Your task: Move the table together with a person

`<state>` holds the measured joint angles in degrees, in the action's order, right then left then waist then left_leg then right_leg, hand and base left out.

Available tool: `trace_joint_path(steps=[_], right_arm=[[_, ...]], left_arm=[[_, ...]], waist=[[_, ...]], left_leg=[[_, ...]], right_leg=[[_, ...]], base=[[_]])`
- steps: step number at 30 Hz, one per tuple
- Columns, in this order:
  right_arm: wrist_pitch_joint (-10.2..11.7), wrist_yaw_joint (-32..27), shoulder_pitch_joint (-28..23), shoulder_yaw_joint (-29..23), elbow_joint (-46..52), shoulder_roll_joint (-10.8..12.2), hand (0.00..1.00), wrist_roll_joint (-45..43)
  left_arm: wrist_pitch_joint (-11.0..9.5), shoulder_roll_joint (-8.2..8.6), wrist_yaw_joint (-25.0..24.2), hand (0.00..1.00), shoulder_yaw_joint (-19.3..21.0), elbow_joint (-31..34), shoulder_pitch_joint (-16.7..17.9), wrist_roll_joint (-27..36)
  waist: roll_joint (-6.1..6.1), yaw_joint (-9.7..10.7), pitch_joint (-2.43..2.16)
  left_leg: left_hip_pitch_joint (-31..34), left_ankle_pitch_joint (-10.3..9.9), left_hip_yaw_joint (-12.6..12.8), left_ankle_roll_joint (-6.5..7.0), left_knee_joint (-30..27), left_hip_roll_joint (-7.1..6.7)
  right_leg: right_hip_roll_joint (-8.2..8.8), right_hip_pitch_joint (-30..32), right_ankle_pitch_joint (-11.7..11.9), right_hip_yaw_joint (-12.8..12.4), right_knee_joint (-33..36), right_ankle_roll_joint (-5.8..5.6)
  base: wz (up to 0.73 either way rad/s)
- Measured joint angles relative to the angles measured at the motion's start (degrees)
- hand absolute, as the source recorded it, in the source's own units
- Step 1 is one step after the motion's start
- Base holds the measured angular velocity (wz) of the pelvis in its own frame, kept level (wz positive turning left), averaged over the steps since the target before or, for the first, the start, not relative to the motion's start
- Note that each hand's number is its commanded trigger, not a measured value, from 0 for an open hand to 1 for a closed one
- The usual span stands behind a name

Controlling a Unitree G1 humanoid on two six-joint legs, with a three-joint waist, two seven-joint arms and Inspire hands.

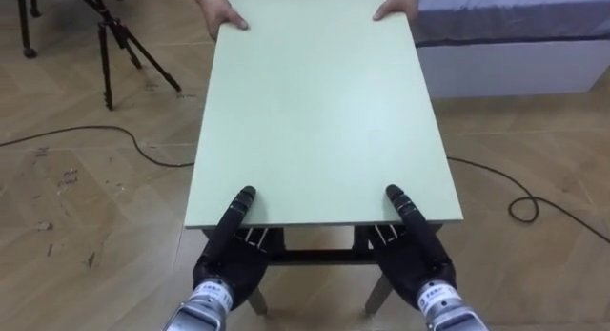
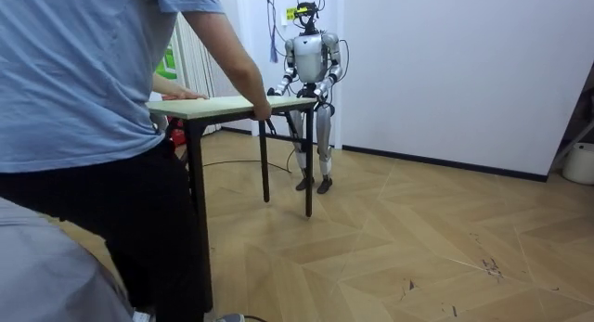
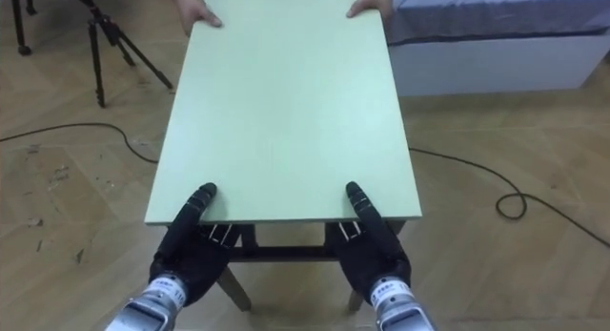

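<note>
A pale green table [image 1: 319, 112] with dark legs stands lengthwise in front of me on the wooden floor. My left hand [image 1: 229, 250] grips its near edge at the left, thumb on top and fingers curled underneath. In the same way my right hand [image 1: 415, 250] grips the near edge at the right. At the far end a person holds the table's two corners with one hand [image 1: 224, 16] and the other hand [image 1: 396, 7]. In the room view the person [image 2: 83, 81] stands close to the camera at one end of the table [image 2: 223, 104], and I stand upright at the other end.
A bed [image 1: 515, 35] with a white base lies at the far right. A black tripod [image 1: 114, 35] stands at the far left. Dark cables [image 1: 95, 131] run over the floor on both sides of the table. White walls lie behind me in the room view.
</note>
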<state>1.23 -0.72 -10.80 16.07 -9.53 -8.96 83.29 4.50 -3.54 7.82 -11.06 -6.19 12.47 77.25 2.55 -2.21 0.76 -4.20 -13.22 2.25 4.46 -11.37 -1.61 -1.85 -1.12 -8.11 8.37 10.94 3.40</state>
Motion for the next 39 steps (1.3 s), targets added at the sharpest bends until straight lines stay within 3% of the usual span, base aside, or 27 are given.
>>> trace_joint_path(steps=[3, 11, 22, 29, 33, 39], right_arm=[[0.0, -0.2, -0.7, 0.6, 2.3, -0.6, 1.00, 0.5], [-0.1, -0.5, -0.8, 0.8, 3.7, -0.6, 1.00, 0.9], [0.0, -0.5, -5.3, 0.8, 8.1, -1.1, 1.00, 2.2], [0.1, -0.5, -7.4, 1.2, 11.9, -1.9, 1.00, 2.3], [1.9, -0.5, -7.4, 2.7, 12.4, -2.5, 1.00, 3.6], [2.1, -0.4, -7.2, 3.1, 13.0, -2.3, 1.00, 5.0]], left_arm=[[-0.9, -0.04, 0.0, 1.00, -0.2, 2.2, 1.5, 0.0], [-2.0, -0.62, -0.1, 1.00, -0.3, 3.2, 1.5, -0.4], [-2.4, -1.63, -1.1, 1.00, -1.0, 4.0, 1.8, -0.4], [-2.5, -1.36, -1.2, 1.00, -1.3, 9.3, 6.1, -0.2], [-4.0, -1.99, -1.4, 1.00, -2.5, 9.5, 6.3, 1.6], [-5.6, -2.45, -2.5, 1.00, -3.9, 9.5, 6.0, 4.3]], waist=[[-0.11, 0.1, 0.02], [-0.88, -0.1, 0.22], [-0.99, -2.6, 0.29], [-0.97, -2.7, 0.25], [-0.99, -2.8, 0.25], [-1.99, -2.7, 0.29]], left_leg=[[-0.1, 0.0, 0.0, 0.01, 0.0, 0.00], [-0.1, 0.0, 0.1, 0.02, 0.1, 0.02], [0.4, 0.0, 0.2, 0.02, 0.2, 0.05], [1.4, 0.0, 0.2, 0.01, 0.0, 0.07], [1.4, 0.0, 0.3, 0.00, -0.6, 0.09], [3.4, -0.2, 0.2, -0.26, -4.2, 0.10]], right_leg=[[-0.01, -0.1, 0.0, -0.1, 0.0, 0.00], [-0.05, -0.1, 0.0, -0.2, -0.2, 0.00], [-0.08, 0.2, 0.0, -0.3, -0.3, 0.00], [-0.11, 1.2, 0.0, -0.3, 0.0, 0.03], [-0.10, 1.2, 0.1, -0.3, 0.1, 0.09], [0.26, 2.6, -0.2, -0.1, 2.8, 0.43]], base=[[0.00], [0.00], [0.00], [0.00], [0.00], [0.03]])
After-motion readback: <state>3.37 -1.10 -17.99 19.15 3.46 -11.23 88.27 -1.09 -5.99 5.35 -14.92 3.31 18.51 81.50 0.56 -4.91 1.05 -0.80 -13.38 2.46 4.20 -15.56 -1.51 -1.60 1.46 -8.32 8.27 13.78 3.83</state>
